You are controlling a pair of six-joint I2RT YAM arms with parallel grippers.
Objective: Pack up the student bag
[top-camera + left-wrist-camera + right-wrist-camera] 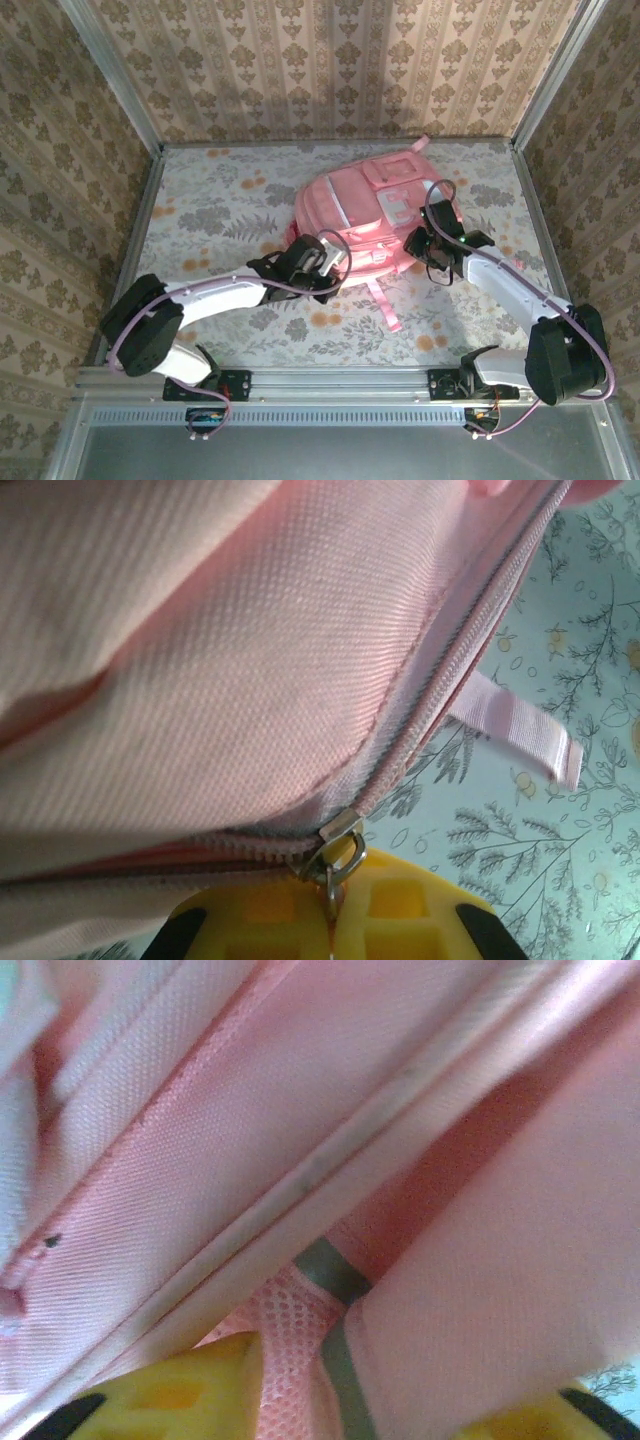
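Observation:
The student bag [370,215], a pink backpack with pale panels, lies flat in the middle of the flowered table [220,210]. My left gripper [335,262] is at its near left edge. In the left wrist view, the yellow fingers [400,910] of that gripper [335,912] are shut on the metal zipper pull [340,852] of the bag's zip [440,695]. My right gripper [425,245] is at the bag's near right side. In the right wrist view its [350,1415] yellow fingers [170,1400] stand apart. Pink mesh [285,1350] and bag fabric [500,1290] lie between them.
A loose pink strap [385,305] trails from the bag toward the near edge, and its end [520,730] lies on the table. Metal frame rails and patterned walls [80,150] close in the table on three sides.

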